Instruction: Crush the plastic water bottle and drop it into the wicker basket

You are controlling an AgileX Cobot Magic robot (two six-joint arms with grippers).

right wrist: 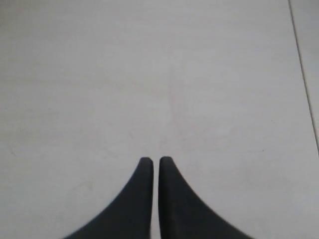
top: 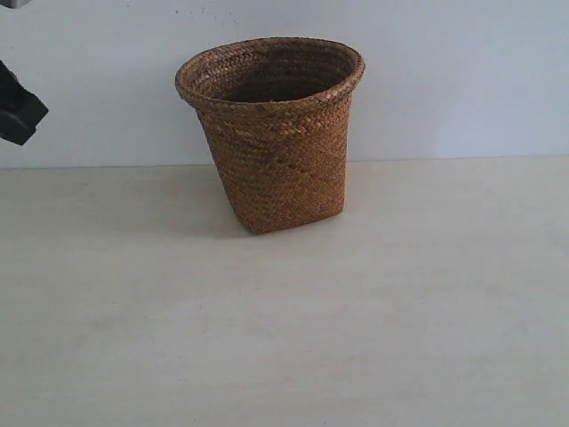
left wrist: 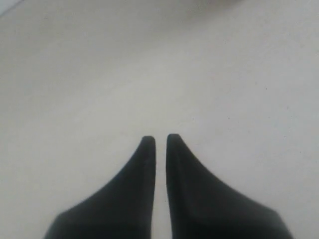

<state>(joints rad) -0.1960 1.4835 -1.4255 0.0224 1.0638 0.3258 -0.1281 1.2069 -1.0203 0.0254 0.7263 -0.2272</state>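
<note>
Brown woven wicker basket (top: 276,151), round at its flared rim and narrowing to a squarish base, stands upright on a pale, cream-coloured counter (top: 400,311) with a faint wood grain. It sits close to the counter's back edge, a little left of that edge's middle. A plain white wall (top: 462,80) rises directly behind the back edge, and the top half of the basket shows against it. A soft shadow spreads from the base toward the counter's left edge. The inside of the basket is dark below the rim and its floor is hidden, so the whereabouts of the clear plastic water bottle cannot be told from any of the three views.

A black piece of robot hardware (top: 16,111) juts in above the counter's back-left corner, well apart from the basket.

Seen from its wrist, the black left gripper (left wrist: 161,138) hangs over bare counter with its two tapered jaws drawn together to a thin slit, nothing between them. The black right gripper (right wrist: 156,160) is likewise pinched almost tight and grips nothing. A thin dark seam (right wrist: 304,74) runs across the surface to one side of the right gripper.
</note>
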